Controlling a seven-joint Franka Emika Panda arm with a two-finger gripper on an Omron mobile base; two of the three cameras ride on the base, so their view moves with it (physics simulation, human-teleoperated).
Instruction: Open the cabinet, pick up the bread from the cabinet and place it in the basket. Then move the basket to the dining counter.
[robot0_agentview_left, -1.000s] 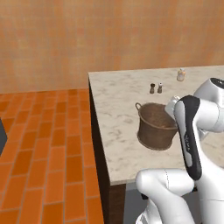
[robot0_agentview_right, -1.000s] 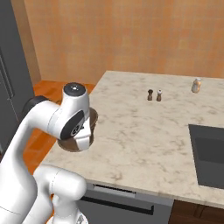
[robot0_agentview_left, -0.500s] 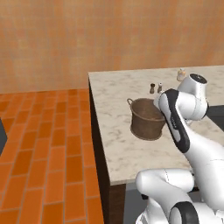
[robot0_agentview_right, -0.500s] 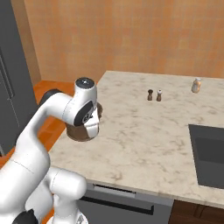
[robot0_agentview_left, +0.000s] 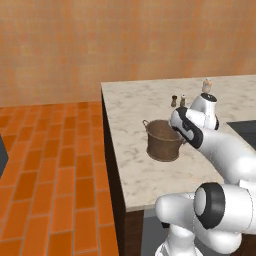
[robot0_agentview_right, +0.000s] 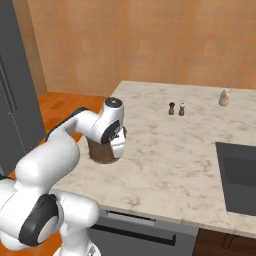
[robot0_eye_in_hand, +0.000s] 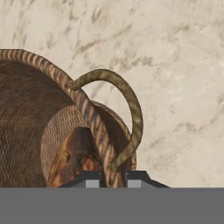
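The brown woven basket (robot0_agentview_left: 162, 142) is over the left part of the pale marble dining counter (robot0_agentview_left: 135, 110); I cannot tell whether it touches the top. My gripper (robot0_agentview_left: 180, 131) is shut on its rim, right beside a looped side handle. In the hand view the basket (robot0_eye_in_hand: 43, 109) lies at the left, with the rim clamped in my gripper (robot0_eye_in_hand: 113, 175). The brown bread (robot0_eye_in_hand: 72, 157) lies inside it. From the right base view, my gripper (robot0_agentview_right: 117, 145) covers most of the basket (robot0_agentview_right: 100, 154) on the dining counter (robot0_agentview_right: 170, 150). The cabinet is out of view.
Two small shakers (robot0_agentview_left: 178, 100) (robot0_agentview_right: 176, 108) stand farther back on the counter, and a small bottle (robot0_agentview_left: 207, 86) (robot0_agentview_right: 225, 97) behind them. A dark recessed panel (robot0_agentview_right: 240, 175) lies at the counter's right. A grey fridge (robot0_agentview_right: 12, 100) and an orange brick floor (robot0_agentview_left: 50, 150) are to the left.
The arm has swung round and stretched forward over the counter, and the basket has gone with it, a little toward the counter's left edge. The shakers and bottle have stayed put.
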